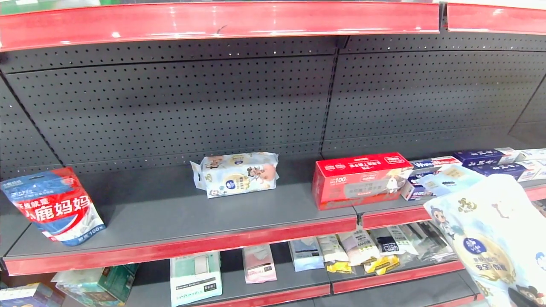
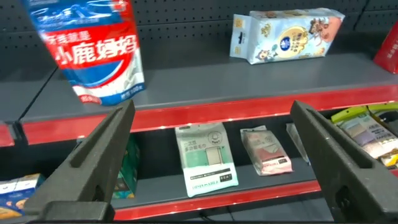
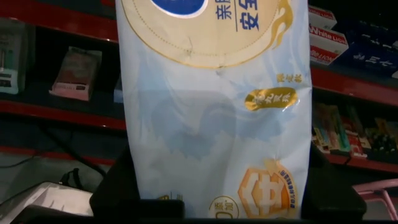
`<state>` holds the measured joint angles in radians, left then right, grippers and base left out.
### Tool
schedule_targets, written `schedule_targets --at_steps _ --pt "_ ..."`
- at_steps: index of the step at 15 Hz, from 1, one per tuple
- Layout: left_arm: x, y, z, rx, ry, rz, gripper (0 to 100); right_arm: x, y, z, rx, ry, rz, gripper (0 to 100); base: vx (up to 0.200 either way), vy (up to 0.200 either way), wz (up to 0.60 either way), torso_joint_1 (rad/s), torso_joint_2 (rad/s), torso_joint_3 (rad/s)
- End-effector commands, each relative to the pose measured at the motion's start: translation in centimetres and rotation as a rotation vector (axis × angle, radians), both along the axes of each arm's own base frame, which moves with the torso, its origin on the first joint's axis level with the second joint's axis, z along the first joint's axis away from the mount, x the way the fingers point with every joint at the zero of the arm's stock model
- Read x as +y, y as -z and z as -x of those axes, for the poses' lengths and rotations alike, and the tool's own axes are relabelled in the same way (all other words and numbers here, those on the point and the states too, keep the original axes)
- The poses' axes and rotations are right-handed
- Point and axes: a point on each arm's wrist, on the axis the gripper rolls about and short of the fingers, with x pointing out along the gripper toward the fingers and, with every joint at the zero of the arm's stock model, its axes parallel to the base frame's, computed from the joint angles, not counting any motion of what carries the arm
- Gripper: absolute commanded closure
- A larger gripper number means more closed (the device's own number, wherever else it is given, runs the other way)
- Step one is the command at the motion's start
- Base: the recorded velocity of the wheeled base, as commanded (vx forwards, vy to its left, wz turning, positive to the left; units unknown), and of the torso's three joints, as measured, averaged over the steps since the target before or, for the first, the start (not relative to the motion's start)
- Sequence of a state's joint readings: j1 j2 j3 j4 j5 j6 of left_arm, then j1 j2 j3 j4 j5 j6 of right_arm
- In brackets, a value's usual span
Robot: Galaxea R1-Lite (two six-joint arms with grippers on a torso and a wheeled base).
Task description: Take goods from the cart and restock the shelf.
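- Head view, shelf: grey deck, red front edge, pegboard back.
- Pack: pale blue, soft, with cartoon print. It is held in the air before the shelf's right end, out past the front edge and not touching the deck. This is the item being stocked.
- Right gripper: clamped on the pack's lower end, with a dark finger showing on each side.
- Left gripper: jaws wide apart with nothing between them, facing the front edge of the shelf's left half.
- Matching pack: lies on its long side mid-deck, toward the back.
- Pouch: blue and red, standing at the left front corner.
- Red box: right of middle, at the front edge, with the blue-white boxes just beside it.
- Lower shelf: rows of small packets.
- Step, as judged: the pack is in hand and on its way to the shelf, not yet placed.
- Next move, as judged:
  - Lift the pack over the red edge and past the red box.
  - Set it on the bare deck beside the matching pack.
  - Release only once it rests flat, since a soft pack may sag or tip.
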<state>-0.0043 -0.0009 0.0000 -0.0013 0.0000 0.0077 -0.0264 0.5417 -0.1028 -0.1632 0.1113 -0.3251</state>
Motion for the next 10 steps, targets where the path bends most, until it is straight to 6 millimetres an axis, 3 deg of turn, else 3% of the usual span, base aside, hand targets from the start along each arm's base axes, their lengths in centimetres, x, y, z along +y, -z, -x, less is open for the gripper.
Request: schedule_targets --at_steps 1,10 --pt "0.0 0.0 -0.01 0.001 -0.001 0.0 0 -0.01 -0.11 0.02 -0.01 0.002 -0.001 100 0.0 0.0 0.0 0.0 0.0 0.0" --pt "0.0 -0.08 -0.1 0.013 -0.017 0.0 0 -0.05 -0.24 0.97 -0.07 0.067 -0.126 100 0.0 0.0 0.0 0.0 0.0 0.0"
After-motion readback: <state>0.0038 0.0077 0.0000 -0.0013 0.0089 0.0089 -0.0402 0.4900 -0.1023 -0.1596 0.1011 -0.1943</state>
